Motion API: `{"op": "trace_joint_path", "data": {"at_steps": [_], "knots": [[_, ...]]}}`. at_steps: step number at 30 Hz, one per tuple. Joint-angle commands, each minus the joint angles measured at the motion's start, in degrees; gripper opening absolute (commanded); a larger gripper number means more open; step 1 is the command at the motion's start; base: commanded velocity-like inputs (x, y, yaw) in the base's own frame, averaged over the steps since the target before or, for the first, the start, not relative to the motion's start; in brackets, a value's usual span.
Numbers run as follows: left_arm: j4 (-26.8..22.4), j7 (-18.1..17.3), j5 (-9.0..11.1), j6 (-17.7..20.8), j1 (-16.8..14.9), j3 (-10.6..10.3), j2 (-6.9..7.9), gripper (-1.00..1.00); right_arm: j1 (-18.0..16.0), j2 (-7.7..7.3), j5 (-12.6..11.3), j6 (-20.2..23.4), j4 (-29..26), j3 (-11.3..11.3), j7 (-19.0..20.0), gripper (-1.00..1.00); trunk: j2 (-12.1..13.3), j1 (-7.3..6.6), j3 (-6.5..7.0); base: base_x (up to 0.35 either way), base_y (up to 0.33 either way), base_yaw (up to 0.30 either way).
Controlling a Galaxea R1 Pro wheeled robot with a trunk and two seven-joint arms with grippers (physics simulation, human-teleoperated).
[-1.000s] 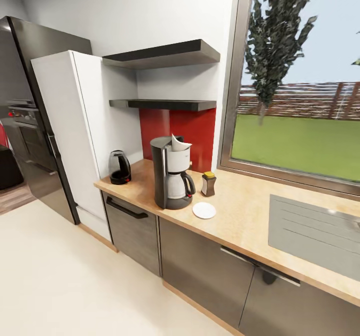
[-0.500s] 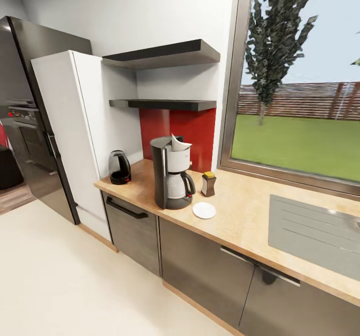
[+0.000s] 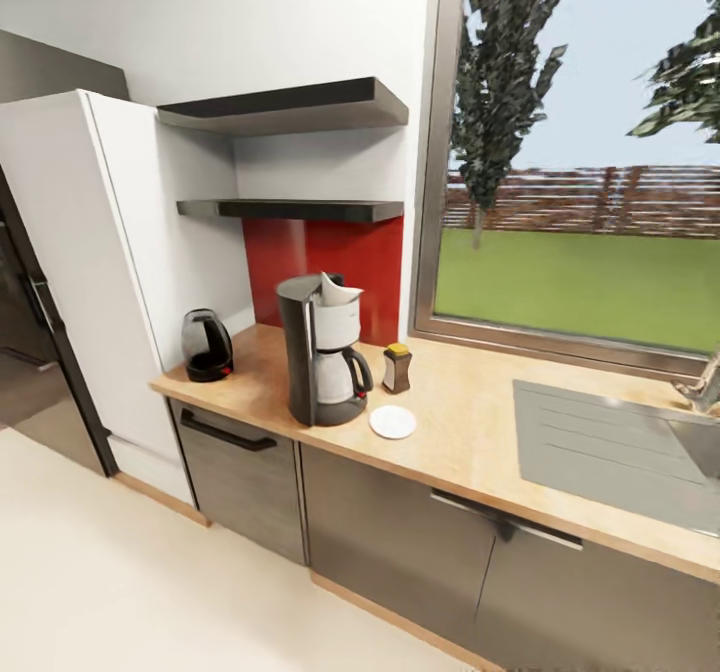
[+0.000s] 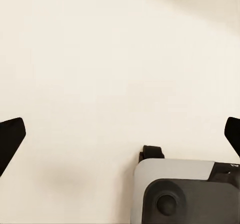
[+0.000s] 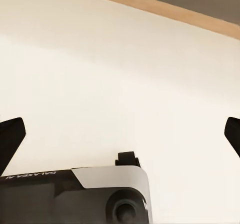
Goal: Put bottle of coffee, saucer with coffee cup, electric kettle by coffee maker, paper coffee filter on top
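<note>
Wooden surface [image 3: 470, 432], kitchen: black coffee maker [image 3: 320, 352] was recorded upright near its front edge, with a white paper coffee filter [image 3: 337, 290] seated on top. Bottle of coffee [image 3: 397, 368], brown with a yellow lid, was noted just beside the machine, on its window side. White saucer [image 3: 392, 422] was logged flat on the surface in front of the bottle, close to the machine's base, with nothing on it. Electric kettle [image 3: 206, 346], black, was noted upright at the surface's far left end, against the white cabinet [image 3: 110, 282], apart from the machine. Two dark wall shelves [image 3: 290, 157] were listed above, a red backsplash [image 3: 325, 267] behind, and a grey sink drainboard [image 3: 610, 452] under the window [image 3: 580, 242].

Left pincer [image 4: 120, 134]: fingertips were seen spread wide over pale floor [image 4: 100, 59], released, nothing held. Right pincer [image 5: 120, 134]: likewise spread apart over pale floor, a wooden plinth strip [image 5: 160, 9] beyond it.
</note>
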Motion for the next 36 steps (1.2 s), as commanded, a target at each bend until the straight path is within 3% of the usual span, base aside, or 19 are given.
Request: {"op": "trace_joint_path", "data": {"at_steps": [1, 24, 36], "knots": [[0.0, -0.2, 0.6, -0.2, 0.0, -0.3, 0.03, 1.00, -0.1, 0.02, 0.1, -0.2, 0.1, -0.4, -0.1, 1.00, -0.1, 0.04, -0.12, 0.111, 0.305, -0.300], [0.0, -0.3, 0.2, -0.2, 0.0, -0.4, 0.11, 1.00, -0.1, 0.10, 0.2, -0.2, 0.0, -0.3, 0.2, 1.00, -0.1, 0.04, -0.12, 0.179, 0.298, -0.045], [0.0, -0.2, 0.4, -0.2, 0.0, -0.4, 0.11, 1.00, -0.1, 0.10, 0.2, -0.2, 0.0, -0.4, 0.1, 1.00, -0.1, 0.04, -0.15, 0.217, 0.287, -0.206]]}}
